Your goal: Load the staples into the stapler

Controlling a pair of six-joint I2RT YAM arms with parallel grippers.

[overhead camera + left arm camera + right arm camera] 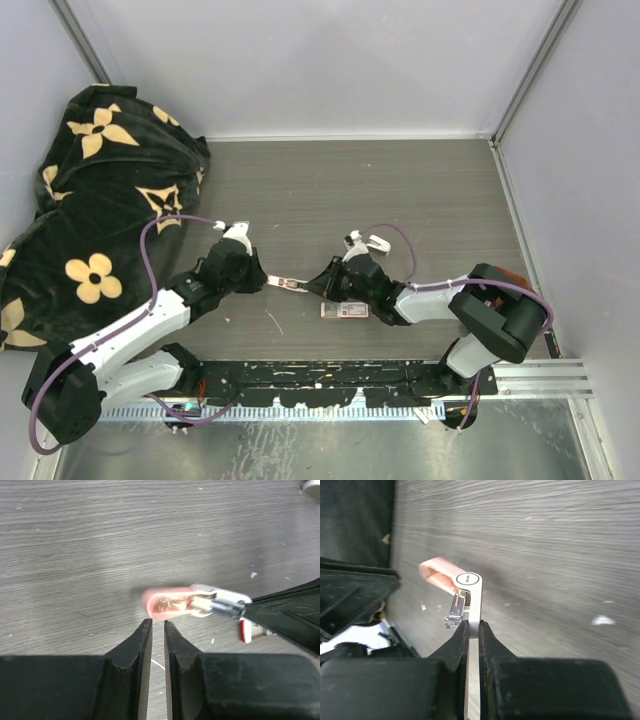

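Observation:
A small stapler (291,285) with a white arm and a pink base is held just above the table between my two grippers. My right gripper (318,284) is shut on its white arm (473,600). The pink base (435,572) hangs swung open and the metal magazine (455,614) is exposed. My left gripper (158,621) has its jaws almost together with nothing between them, their tips just short of the pink base (167,604). The staples' red-and-white box (350,310) lies flat on the table under the right wrist, and its edge shows in the left wrist view (245,630).
A second small white stapler (368,241) lies behind the right gripper. A black blanket with cream flowers (90,200) is heaped at the left. Grey walls close in the table at the back and on both sides.

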